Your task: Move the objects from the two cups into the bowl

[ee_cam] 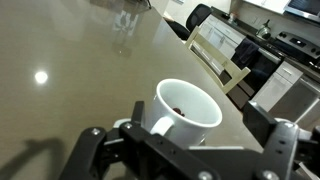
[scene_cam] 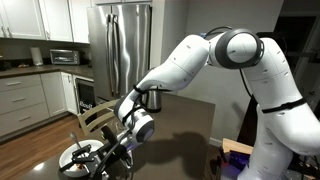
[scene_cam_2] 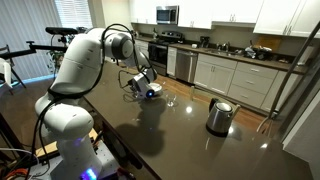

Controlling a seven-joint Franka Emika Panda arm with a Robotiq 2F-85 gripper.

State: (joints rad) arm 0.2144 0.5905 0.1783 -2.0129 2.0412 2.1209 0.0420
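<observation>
A whitish cup (ee_cam: 187,108) with a handle stands upright on the dark table, with a few small brown-orange bits (ee_cam: 178,108) at its bottom. My gripper (ee_cam: 185,134) is open, one finger on each side of the cup, and neither finger touches it. In an exterior view the gripper (scene_cam: 122,142) hangs low beside the wide white bowl (scene_cam: 78,157), which has a thin metal utensil sticking out. In the other exterior view the gripper (scene_cam_2: 148,88) is near the table's far side, and a small clear glass tumbler (scene_cam_2: 172,99) stands a little apart from it.
A steel kettle (scene_cam_2: 220,116) with a black handle stands on the table away from the gripper and also shows behind the arm (scene_cam: 152,98). A wooden chair (scene_cam: 92,118) stands at the table's edge. Kitchen counters and a fridge (scene_cam: 120,50) stand beyond.
</observation>
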